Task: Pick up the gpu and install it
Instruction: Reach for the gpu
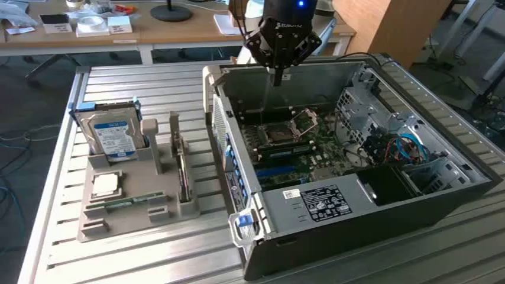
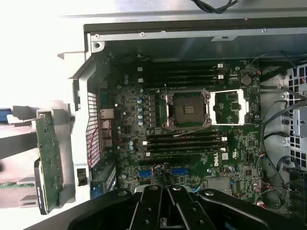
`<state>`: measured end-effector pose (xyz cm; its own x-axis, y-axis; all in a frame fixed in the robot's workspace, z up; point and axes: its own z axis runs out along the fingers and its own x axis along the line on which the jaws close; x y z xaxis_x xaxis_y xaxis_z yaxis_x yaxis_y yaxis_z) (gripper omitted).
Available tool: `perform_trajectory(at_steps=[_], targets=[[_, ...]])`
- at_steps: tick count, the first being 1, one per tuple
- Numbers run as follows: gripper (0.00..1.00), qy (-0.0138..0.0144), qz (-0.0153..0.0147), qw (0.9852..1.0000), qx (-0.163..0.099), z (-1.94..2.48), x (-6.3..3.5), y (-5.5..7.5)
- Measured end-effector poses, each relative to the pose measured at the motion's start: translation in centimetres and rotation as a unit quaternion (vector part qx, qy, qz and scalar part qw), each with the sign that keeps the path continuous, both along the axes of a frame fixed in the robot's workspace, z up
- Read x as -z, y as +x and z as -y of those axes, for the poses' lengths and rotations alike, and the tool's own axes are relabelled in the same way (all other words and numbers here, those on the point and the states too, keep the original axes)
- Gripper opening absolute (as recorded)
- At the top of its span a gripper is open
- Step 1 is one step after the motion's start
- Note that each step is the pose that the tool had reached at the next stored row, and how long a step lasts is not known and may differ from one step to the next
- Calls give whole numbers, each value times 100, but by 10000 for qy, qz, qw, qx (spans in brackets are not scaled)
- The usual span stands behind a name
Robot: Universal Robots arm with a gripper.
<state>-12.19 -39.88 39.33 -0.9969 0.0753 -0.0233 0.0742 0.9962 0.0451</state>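
The gpu stands on its edge in a slot of the grey parts holder, at the exterior view's left of the open computer case. From the wrist it appears as a thin green-and-dark card outside the case wall. My gripper hangs above the far end of the case interior, well away from the gpu. Its black fingers are shut together with nothing between them, over the motherboard.
The holder also carries a blue-labelled hard drive, a CPU chip and a green RAM stick. The CPU socket is open. Cables and a drive cage fill the case's right side. A desk stands behind.
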Motion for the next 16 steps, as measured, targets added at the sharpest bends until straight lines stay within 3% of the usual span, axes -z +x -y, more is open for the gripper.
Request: perform_trajectory(at_steps=[16], targets=[[11,0,0,10000,0,0,0,-50]])
